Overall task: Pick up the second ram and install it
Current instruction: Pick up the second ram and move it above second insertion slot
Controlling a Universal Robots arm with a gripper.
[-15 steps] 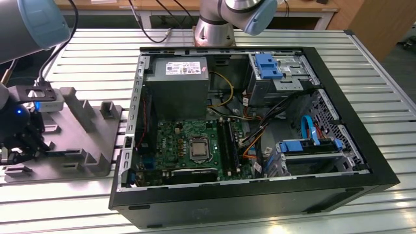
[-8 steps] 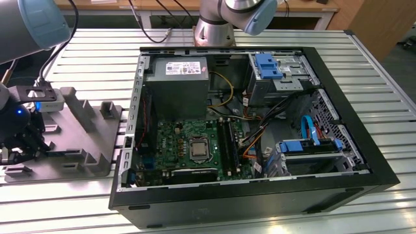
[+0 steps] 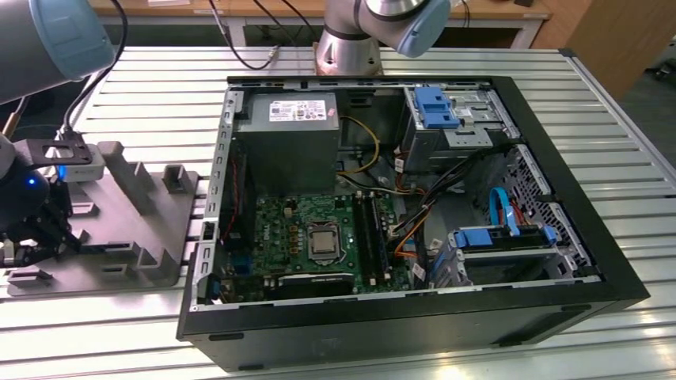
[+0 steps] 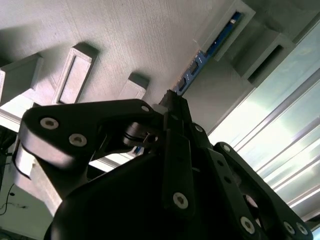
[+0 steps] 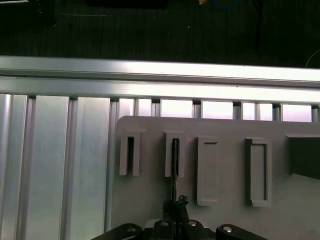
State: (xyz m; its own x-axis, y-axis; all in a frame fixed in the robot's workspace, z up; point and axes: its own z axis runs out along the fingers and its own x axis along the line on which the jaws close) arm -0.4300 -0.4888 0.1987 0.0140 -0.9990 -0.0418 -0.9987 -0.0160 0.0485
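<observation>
The second ram (image 4: 210,50) stands on edge in a slot of the grey holder block (image 4: 125,40), its blue board edge showing. In the first wrist view the ram (image 5: 174,160) is a thin dark line in the holder's (image 5: 225,165) second slot. My gripper (image 4: 171,97) has its black fingertips pinched together on the near end of the stick, as the first wrist view's gripper (image 5: 175,204) also shows. In the exterior view the gripper (image 3: 32,237) hangs low over the holder (image 3: 116,229) at the far left. The green motherboard (image 3: 306,229) with its long black slots (image 3: 370,229) lies inside the open case.
The open black computer case (image 3: 591,237) takes up the middle and the exterior view's right, with a grey power supply (image 3: 290,134), cables and blue drive brackets (image 3: 502,233). Everything rests on a ribbed aluminium table (image 3: 158,87). Cables run behind the arm's base (image 3: 349,39).
</observation>
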